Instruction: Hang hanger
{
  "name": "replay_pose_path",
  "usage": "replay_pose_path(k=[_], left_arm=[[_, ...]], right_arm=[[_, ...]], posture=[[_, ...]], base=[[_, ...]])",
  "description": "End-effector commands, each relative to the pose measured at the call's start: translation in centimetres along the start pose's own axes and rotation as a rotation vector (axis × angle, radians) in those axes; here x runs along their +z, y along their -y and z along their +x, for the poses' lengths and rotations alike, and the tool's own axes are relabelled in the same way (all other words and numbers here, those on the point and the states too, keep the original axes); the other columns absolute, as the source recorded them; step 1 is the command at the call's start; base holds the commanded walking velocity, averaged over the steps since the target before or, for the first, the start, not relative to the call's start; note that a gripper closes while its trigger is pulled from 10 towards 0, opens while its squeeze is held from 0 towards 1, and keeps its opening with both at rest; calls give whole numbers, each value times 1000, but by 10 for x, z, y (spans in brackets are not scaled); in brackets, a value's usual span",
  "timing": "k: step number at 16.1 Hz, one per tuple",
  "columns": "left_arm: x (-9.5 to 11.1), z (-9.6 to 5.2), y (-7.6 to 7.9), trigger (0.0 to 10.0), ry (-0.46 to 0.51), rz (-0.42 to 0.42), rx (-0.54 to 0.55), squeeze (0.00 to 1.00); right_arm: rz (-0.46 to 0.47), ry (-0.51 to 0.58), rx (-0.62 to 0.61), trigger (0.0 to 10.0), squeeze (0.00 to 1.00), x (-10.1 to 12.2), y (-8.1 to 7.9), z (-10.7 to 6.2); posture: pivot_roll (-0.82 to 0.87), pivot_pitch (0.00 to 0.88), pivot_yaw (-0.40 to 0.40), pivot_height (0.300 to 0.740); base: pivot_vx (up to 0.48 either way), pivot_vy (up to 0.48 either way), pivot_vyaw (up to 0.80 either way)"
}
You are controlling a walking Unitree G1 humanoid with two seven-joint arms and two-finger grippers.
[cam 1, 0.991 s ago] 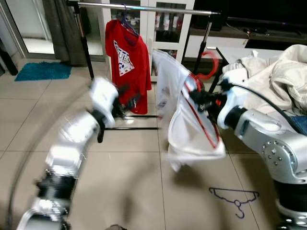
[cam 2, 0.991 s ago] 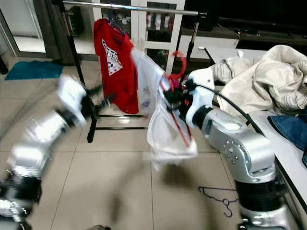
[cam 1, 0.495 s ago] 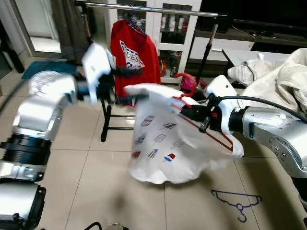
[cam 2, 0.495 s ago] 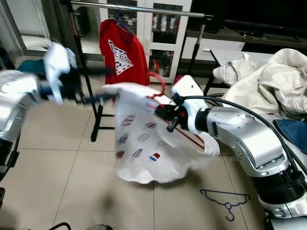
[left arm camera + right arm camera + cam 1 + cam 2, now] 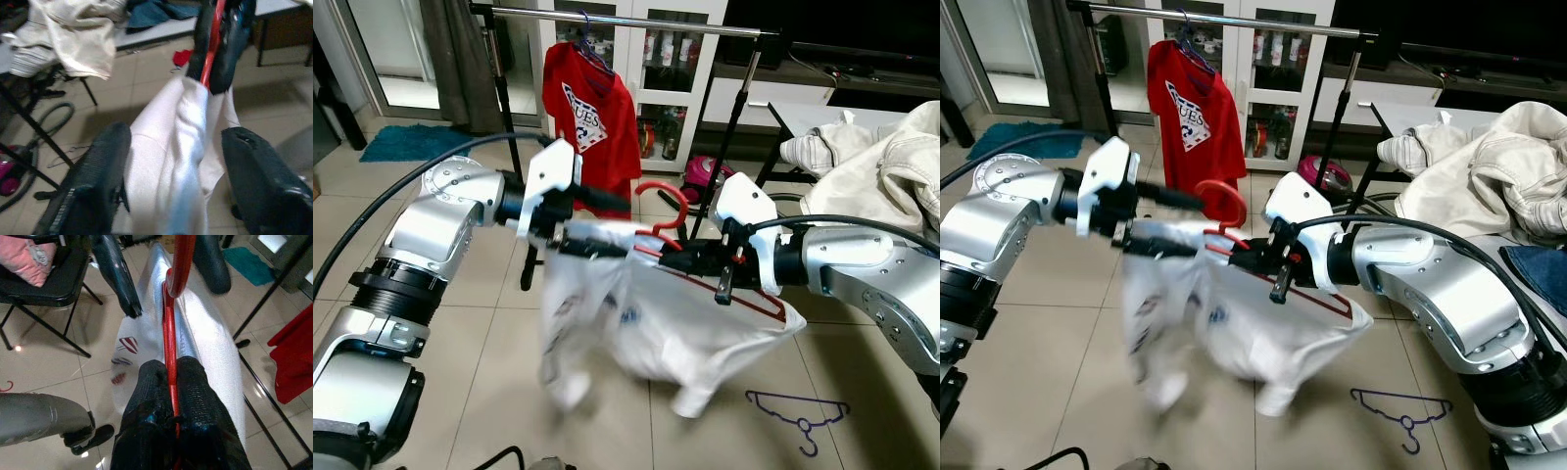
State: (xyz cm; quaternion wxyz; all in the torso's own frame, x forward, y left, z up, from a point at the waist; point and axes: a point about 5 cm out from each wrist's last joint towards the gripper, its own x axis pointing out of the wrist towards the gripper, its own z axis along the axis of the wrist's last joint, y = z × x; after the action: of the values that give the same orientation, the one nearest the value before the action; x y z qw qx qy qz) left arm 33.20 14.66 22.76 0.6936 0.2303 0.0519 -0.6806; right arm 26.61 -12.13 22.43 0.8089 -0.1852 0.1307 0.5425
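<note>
We see the red hanger held in mid-air in front of the clothes rail, not yet on it, with a white printed shirt draped from it and sagging toward the tiled floor; the right end effector is clamped on the hanger's red wire just below the hook, its two black fingers pressed together around it; the left end effector stands wide, its fingers spread on either side of the white cloth at the shirt's shoulder, one appearing to touch the fabric; behind them a red T-shirt hangs on the rail from a purple hanger; a second purple hanger lies on the floor near the right arm; a heap of pale clothes rests on the bench at the right
</note>
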Motion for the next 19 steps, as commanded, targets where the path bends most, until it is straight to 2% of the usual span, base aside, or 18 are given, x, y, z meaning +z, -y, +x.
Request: replay_pose_path(k=[1,4,7,10,16,19], left_arm=[[4,-1,-1,0,-46,33,-43,0],[5,-2,3,0,-61,27,-127,0],[5,-3,6,0,-65,21,-157,0],[-4,0,13,0,-94,-5,-187,0],[-12,7,19,0,-122,-8,-194,0],[-10,9,17,0,-91,-4,-162,0]], right_arm=[[-38,0,21,0,0,6,-2,-2],[-65,-22,74,0,0,6,-7,-1],[-80,-34,98,0,0,5,-8,-1],[-93,-31,116,0,0,7,-8,1],[-98,-19,125,0,0,9,-8,2],[-97,-17,116,0,0,9,-8,3]], posture=[[-100,0,-31,740],[-101,0,-40,740],[-100,0,-41,740],[-97,0,-43,740],[-97,0,-43,740],[-98,0,-42,740]], base=[[0,0,0],[0,0,0],[0,0,0],[0,0,0],[0,0,0],[0,0,0]])
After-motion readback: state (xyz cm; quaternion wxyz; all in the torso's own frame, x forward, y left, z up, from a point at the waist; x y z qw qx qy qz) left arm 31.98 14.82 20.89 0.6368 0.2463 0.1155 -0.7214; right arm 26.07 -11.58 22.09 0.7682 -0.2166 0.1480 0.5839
